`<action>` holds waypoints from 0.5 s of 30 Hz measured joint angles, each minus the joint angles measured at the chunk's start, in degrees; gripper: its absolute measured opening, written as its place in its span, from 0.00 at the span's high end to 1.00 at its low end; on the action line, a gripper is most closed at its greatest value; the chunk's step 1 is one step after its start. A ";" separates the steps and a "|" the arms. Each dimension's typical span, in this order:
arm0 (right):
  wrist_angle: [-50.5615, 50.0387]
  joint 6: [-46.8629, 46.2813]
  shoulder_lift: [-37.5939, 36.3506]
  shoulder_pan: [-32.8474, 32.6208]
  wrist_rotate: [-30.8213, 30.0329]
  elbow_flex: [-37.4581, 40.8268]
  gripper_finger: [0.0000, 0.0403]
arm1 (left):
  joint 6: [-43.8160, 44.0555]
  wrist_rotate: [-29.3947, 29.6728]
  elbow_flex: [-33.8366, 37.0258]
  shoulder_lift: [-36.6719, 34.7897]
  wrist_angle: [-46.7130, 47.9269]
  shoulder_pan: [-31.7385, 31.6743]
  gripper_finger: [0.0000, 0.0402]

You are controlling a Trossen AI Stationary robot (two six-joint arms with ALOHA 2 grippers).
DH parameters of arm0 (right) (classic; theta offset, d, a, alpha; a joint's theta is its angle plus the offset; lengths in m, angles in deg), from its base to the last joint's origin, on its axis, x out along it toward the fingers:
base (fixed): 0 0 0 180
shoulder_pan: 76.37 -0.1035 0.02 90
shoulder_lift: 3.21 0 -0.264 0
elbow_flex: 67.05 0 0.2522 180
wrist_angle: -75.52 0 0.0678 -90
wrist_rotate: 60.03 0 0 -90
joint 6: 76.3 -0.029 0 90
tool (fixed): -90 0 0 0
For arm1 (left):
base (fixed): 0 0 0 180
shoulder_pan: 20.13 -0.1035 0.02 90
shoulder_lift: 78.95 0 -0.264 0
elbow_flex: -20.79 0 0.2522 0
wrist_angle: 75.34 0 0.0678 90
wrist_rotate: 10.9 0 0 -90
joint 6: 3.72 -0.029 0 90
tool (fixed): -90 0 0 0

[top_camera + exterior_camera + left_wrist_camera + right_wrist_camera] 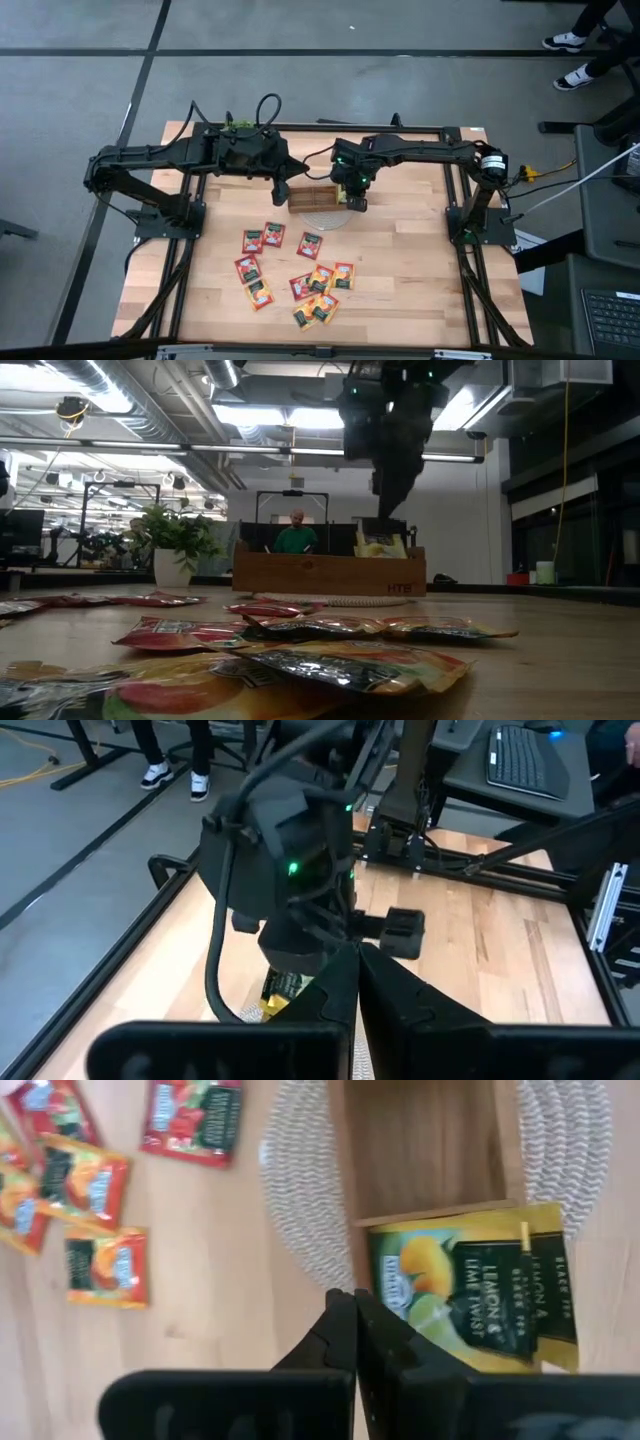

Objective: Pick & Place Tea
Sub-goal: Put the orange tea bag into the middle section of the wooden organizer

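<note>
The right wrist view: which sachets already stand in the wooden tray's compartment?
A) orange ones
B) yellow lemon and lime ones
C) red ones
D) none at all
B: two yellow sachets labelled lemon and lime stand in the wooden tray, while the red and orange ones lie on the table.

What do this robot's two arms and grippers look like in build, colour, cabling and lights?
Both are matte black, jointed arms with boxy links. The left arm has a looped black cable on top; the right arm shows green indicator lights near its wrist. The left gripper and right gripper each end in two dark, tapering fingers.
</note>
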 joint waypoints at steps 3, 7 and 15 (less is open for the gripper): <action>-2.08 0.04 0.00 -1.79 -0.02 -1.94 1.00 | 0.33 0.03 0.00 0.00 1.05 0.83 0.99; -2.41 -0.82 -0.02 -5.12 -0.06 -2.39 1.00 | 0.62 3.47 0.00 -0.02 1.41 3.20 1.00; -2.15 -6.03 -0.04 -12.85 -0.87 -2.39 1.00 | 0.64 8.97 1.44 -0.46 0.06 8.47 0.99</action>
